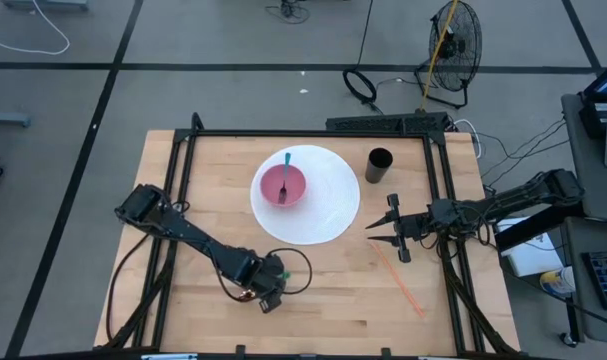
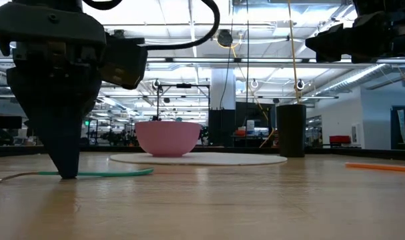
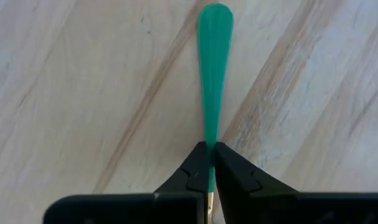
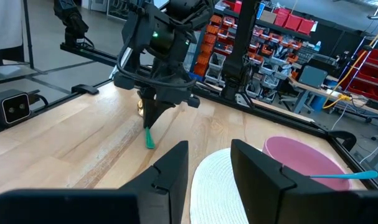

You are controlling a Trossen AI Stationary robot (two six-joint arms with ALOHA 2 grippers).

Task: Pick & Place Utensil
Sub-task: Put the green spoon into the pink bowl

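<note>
1. I take the white plate (image 1: 318, 205) at the middle of the table (image 1: 183, 310) as my landmark; the pink bowl (image 1: 282, 184) sits on its left part, with a blue-handled utensil (image 1: 285, 175) resting inside it.
2. My left gripper (image 1: 273, 296) is down at the table surface on the near side of the plate, a little to its left.
3. From the left wrist camera I see the green utensil (image 3: 214, 68) lying flat on the wood, its handle running straight out from between the fingertips (image 3: 235, 168).
4. The left jaws are clenched on the green utensil: the two tips meet around its narrow end, and the wider rounded end lies ahead of them, free on the wood.
5. In the low view the same green utensil (image 2: 99, 173) lies level on the table, stretching from the gripper tip toward the plate.
6. My right gripper (image 1: 388, 228) hovers just beside the plate's right edge, jaws released with a clear gap between them.
7. A black cup (image 1: 379, 166) stands just beyond the plate's right side, and an orange straw (image 1: 401, 281) lies on the wood to the plate's near right.
</note>
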